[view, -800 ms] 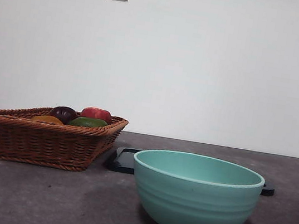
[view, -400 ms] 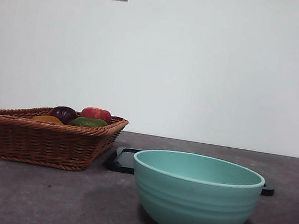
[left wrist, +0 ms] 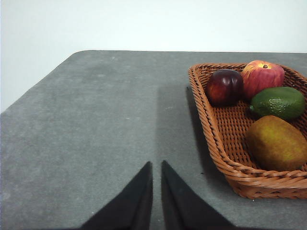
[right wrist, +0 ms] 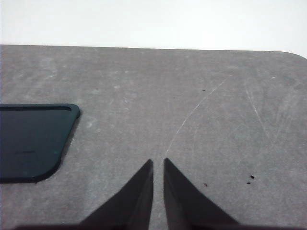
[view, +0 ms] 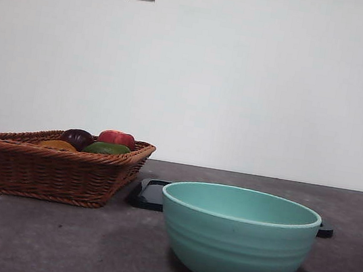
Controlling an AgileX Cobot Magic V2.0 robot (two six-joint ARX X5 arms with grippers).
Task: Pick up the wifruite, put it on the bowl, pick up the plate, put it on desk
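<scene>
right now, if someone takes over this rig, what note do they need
Left gripper: shut, holding nothing, above bare desk beside the wicker basket.
Right gripper: shut, holding nothing, above the desk near the black plate.
Wifruite: in the basket, with the dark purple fruit, red fruit and green fruit.
Bowl: empty as far as the front view shows, standing in front of the plate.
Done: nothing.
Left: wifruite into the bowl, then pick up the plate and set it on the desk.

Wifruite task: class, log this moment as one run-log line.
wifruite: in basket | bowl: on desk | plate: behind bowl | left gripper: shut | right gripper: shut
</scene>
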